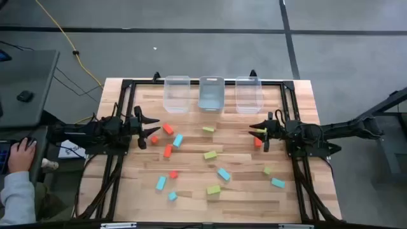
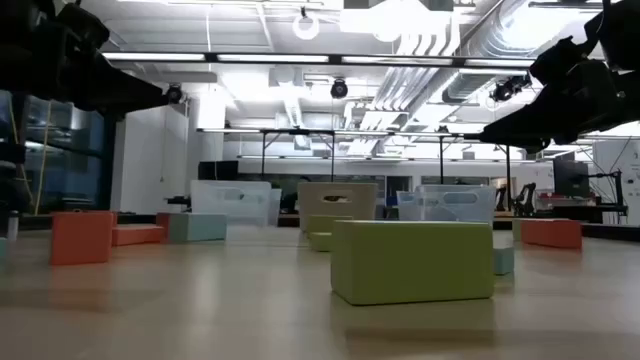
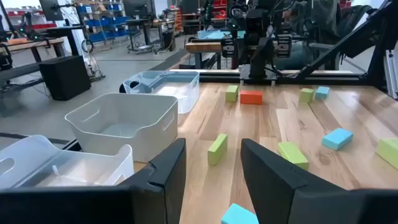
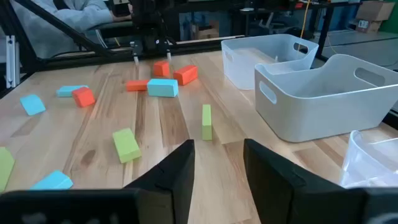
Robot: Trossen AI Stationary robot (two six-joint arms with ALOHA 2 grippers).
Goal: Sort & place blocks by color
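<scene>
Small red-orange, light blue and lime green blocks lie scattered flat on the wooden table, among them a red one (image 1: 168, 128), a blue one (image 1: 177, 140) and a green one (image 1: 210, 154). My left gripper (image 1: 154, 126) hovers open at the table's left side, close to the red blocks; in its wrist view (image 3: 212, 144) a green bar (image 3: 217, 149) lies beyond the fingers and a blue block (image 3: 239, 214) below them. My right gripper (image 1: 253, 129) is open at the right side (image 4: 219, 144), above a red block (image 1: 257, 142). Neither holds anything.
Two clear plastic bins (image 1: 177, 93) (image 1: 211, 93) (image 1: 248, 94) with an opaque grey one between them stand in a row along the table's far edge. A black frame (image 1: 127, 83) runs round the table. A person's hand (image 1: 25, 149) and sleeve show off the table's left. Bare wood lies between the blocks mid-table.
</scene>
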